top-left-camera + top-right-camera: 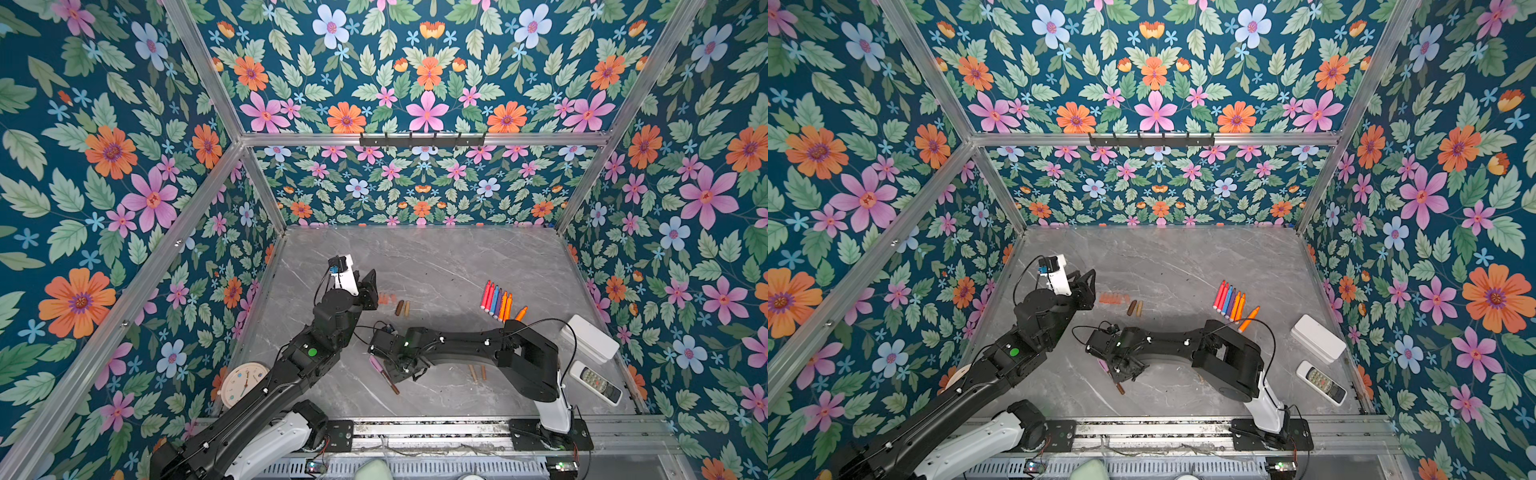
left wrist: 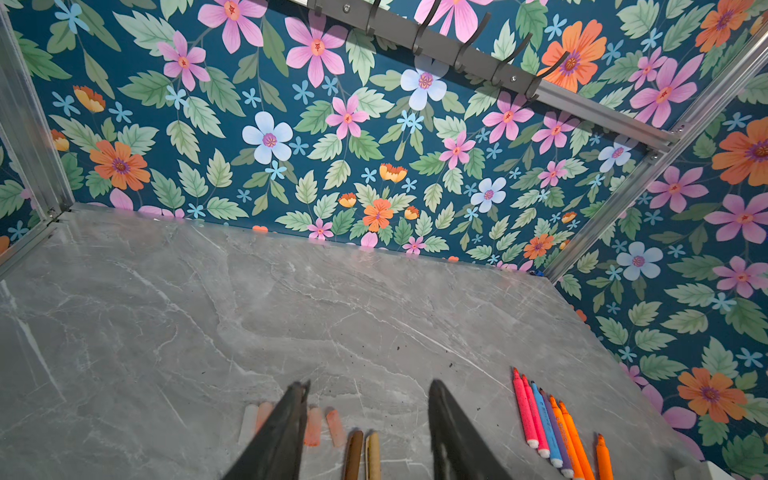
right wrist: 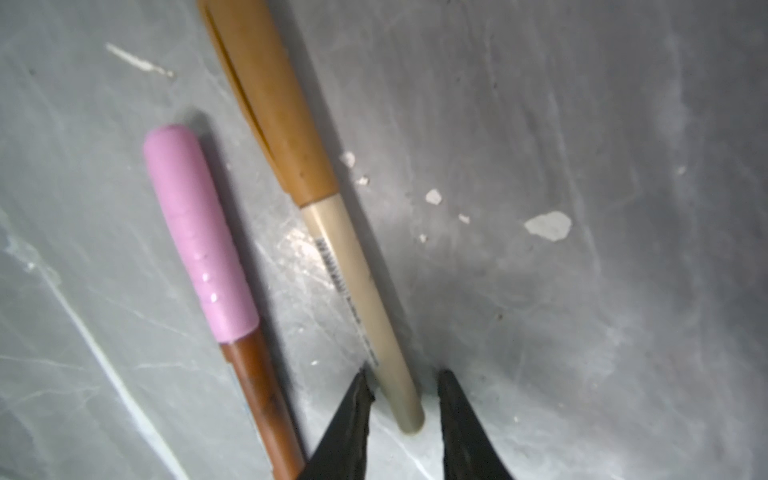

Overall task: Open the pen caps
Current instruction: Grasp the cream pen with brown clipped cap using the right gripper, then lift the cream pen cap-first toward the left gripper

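while the right fingers (image 3: 345, 424) stand slightly apart on either side of the cream barrel (image 3: 361, 307) of a pen lying on the counter (image 3: 582, 291), the step in hand looks to be taking hold of that pen so its gold cap (image 3: 270, 104) can come off. i see a sliver of counter on each side of the barrel, so they bracket it and do not pinch it yet. next, i judge, they need to press in on the barrel's tail end and lift it. the left fingers (image 2: 282, 432) would then have to come over, take the cap and pull along the pen's length. those left fingers are spread with nothing between them, hanging over the loose caps (image 2: 313, 426) toward the left of the counter, well apart from the right arm. just beside the cream pen lies a second capped one, a pink cap (image 3: 199, 232) on a brown barrel (image 3: 257, 390), near enough that the closer finger could nudge it when closing. a row of uncapped pens (image 1: 496, 301) lies over on the right and two short tan pieces (image 1: 478, 372) sit close by the right arm. a clock (image 1: 243, 382), a white box (image 1: 590, 338) and a remote (image 1: 596, 382) line the edges, none of them in the way.
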`<action>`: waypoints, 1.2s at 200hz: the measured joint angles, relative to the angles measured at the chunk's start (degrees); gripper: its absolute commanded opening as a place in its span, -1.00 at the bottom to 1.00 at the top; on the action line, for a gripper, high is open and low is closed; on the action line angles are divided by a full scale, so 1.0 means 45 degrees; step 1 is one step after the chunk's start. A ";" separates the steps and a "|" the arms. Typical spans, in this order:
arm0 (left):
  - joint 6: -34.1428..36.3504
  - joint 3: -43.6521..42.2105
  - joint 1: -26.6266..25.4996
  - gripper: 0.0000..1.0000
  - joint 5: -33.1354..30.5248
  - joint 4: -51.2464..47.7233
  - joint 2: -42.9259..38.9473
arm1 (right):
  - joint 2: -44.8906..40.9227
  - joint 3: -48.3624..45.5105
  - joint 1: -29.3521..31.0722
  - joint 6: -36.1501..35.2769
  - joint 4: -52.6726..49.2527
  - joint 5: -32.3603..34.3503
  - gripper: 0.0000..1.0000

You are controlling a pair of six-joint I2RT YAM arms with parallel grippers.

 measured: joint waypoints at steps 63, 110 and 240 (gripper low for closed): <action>0.0000 0.0238 0.0000 -0.01 -0.0063 -0.0044 -0.0005 | 0.0418 0.0656 0.0092 -0.0078 -0.0189 0.0102 -1.00; -0.0005 0.0656 0.0010 0.16 0.0389 -0.0204 0.0272 | -0.2574 -0.2798 -0.1195 -0.0107 0.1739 -0.2093 -1.00; -0.3852 0.1656 -0.0573 0.31 0.9408 0.3497 0.7548 | -1.5790 -0.9695 -0.5391 0.0306 0.2657 -0.4682 -1.00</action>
